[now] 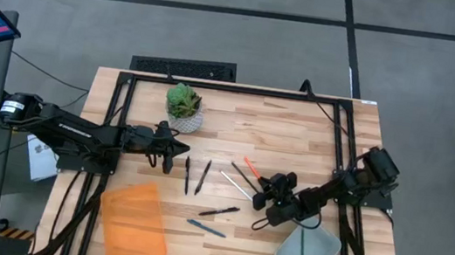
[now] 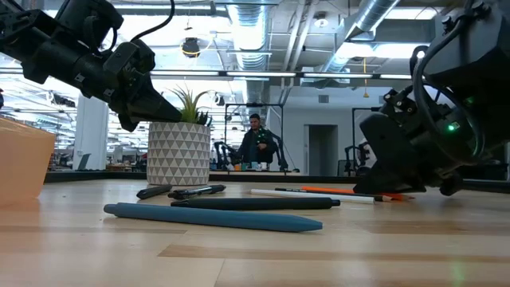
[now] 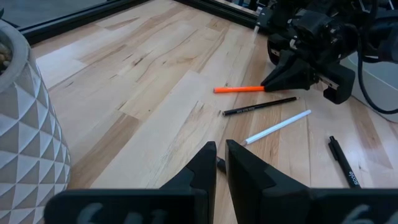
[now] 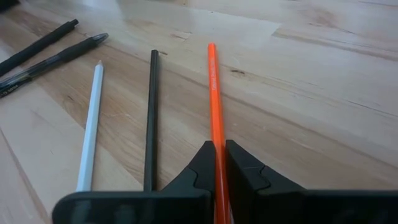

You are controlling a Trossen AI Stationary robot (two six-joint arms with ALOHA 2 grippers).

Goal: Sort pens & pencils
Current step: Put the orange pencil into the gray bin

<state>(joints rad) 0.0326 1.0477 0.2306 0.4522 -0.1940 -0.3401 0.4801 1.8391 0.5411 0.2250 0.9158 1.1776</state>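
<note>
Down on the pale butcher-block table, the right gripper has its two dark, wedge-shaped fingers clenched on the slim orange pencil, whose smooth painted shaft runs straight out between them at a slant across the wood grain. Just beside that orange pencil lie a thin matte black pencil and a white pencil, all three nearly parallel; beyond the white one, two glossy black pens with clips rest at a slant. From above, this fan of sticks sits near the right gripper, with another black pen and a blue pen lying apart from it toward the table's front edge. A translucent orange bin and a pale grey bin, holding one thin green pencil, stand well apart from each other at that edge. The left gripper hangs with its fingers pressed nearly together on nothing, beside the white planter with its faceted triangle pattern and spiky green plant.
</note>
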